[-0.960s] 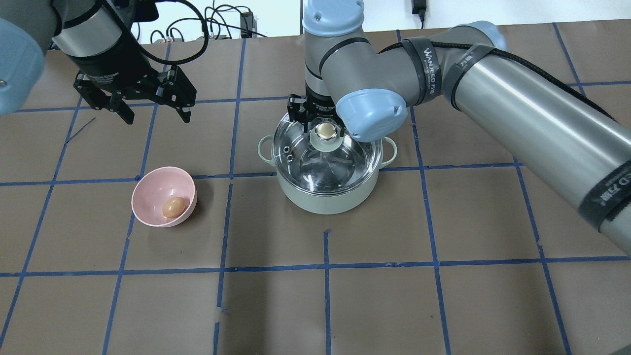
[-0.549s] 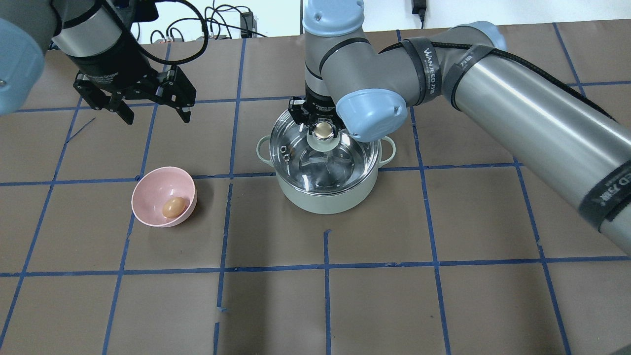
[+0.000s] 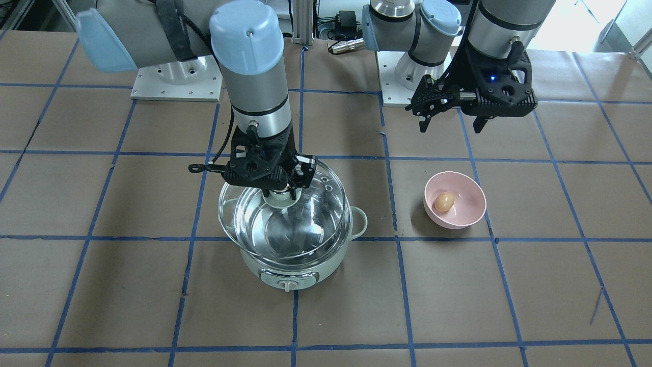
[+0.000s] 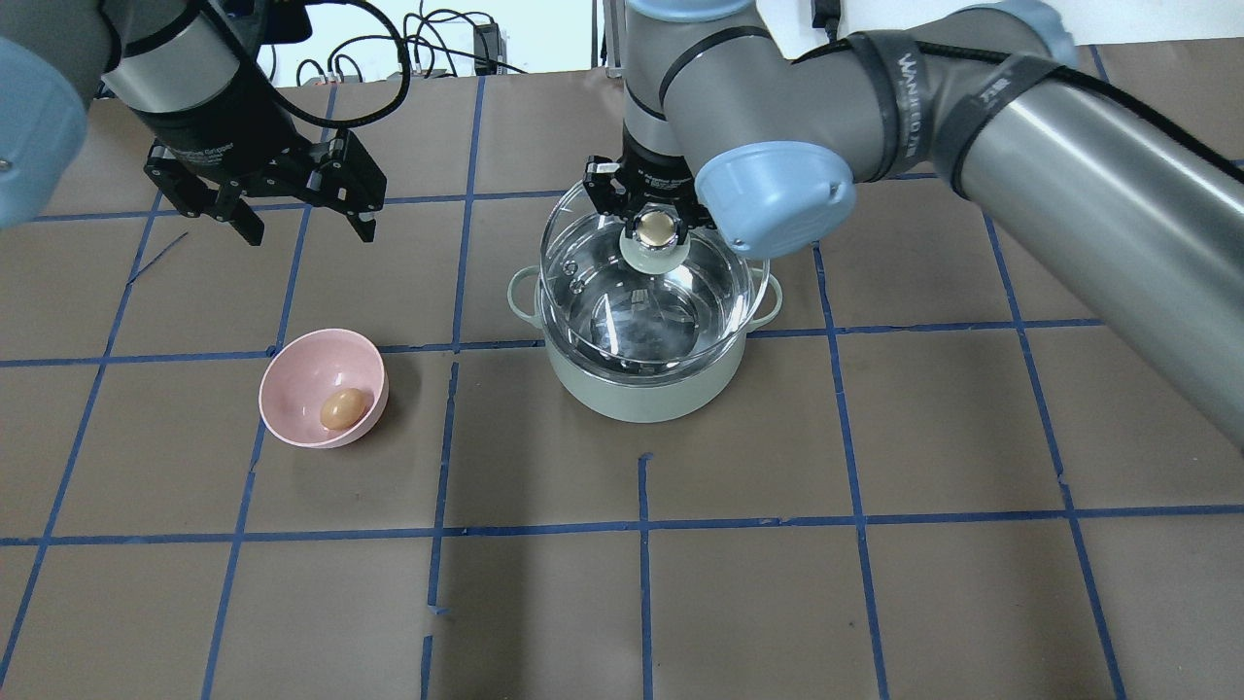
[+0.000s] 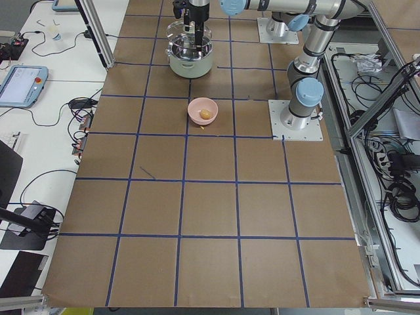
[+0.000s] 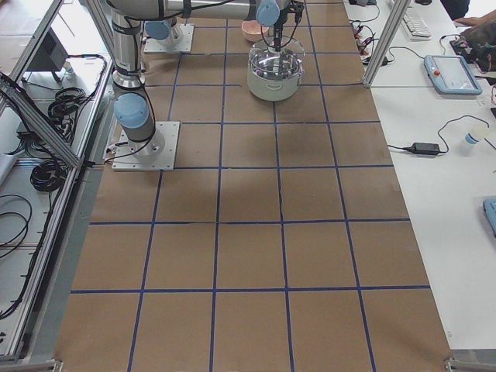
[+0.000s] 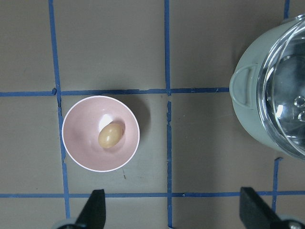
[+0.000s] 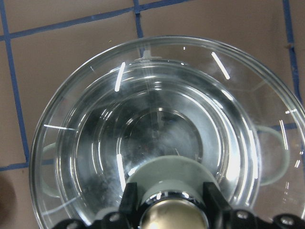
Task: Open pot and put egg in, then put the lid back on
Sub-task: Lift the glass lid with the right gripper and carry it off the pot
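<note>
Right gripper (image 4: 657, 229) is clamped on the beige knob of the lid (image 4: 593, 292), fingers pinching it from both sides. The wrist view looks straight down through the glass. The lid hangs just above the pot (image 4: 641, 397), off its rim, and the pot's shiny inside and both loop handles show through it. The pot sits on the table (image 4: 826, 603) with its control knob (image 3: 288, 286) facing away from the robot.

Next square over, on the robot's left, there's a pink bowl (image 4: 280, 389) with the egg (image 4: 340, 409) lying in the bottom, well apart from the pot. The left gripper (image 4: 311, 229) hovers above the table on the far side of the bowl from the camera, fingers spread wide and holding nothing.

Surface is brown paper all over, marked into big squares with blue tape, with a few scuffs and loose tape ends. Both arms are bolted to pale metal base plates (image 5: 296, 121) at the table edge. Past the table ends it's white benches with a teach pendant (image 5: 23, 82), a power brick (image 6: 425, 147) and cables, plus aluminium frame posts (image 5: 98, 36).
</note>
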`<state>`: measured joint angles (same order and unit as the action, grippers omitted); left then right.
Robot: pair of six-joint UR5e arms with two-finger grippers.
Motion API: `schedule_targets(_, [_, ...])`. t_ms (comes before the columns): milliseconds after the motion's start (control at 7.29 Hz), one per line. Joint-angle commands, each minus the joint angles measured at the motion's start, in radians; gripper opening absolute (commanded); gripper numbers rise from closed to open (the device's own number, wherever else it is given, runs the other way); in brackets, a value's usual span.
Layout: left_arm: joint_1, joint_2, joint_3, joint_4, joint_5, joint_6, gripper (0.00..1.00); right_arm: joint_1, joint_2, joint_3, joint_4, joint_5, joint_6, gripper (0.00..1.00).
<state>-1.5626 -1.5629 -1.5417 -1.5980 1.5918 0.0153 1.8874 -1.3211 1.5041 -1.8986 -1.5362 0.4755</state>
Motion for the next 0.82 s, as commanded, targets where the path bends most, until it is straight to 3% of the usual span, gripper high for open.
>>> schedule_targets(0, [0.001, 0.0, 0.002, 0.0, 0.0, 0.002, 0.99, -0.109, -0.12, 0.005, 0.146, -0.008, -0.143, 0.3])
schedule_targets(411, [-0.002, 0.0, -0.001, 0.0, 0.0, 0.002, 0.99, -0.238, -0.249, 0.018, 0.318, -0.076, -0.389, 0.32])
schedule_targets(686, [-0.001, 0.0, -0.002, 0.0, 0.0, 0.002, 0.99, -0.252, -0.267, 0.025, 0.332, -0.111, -0.413, 0.32])
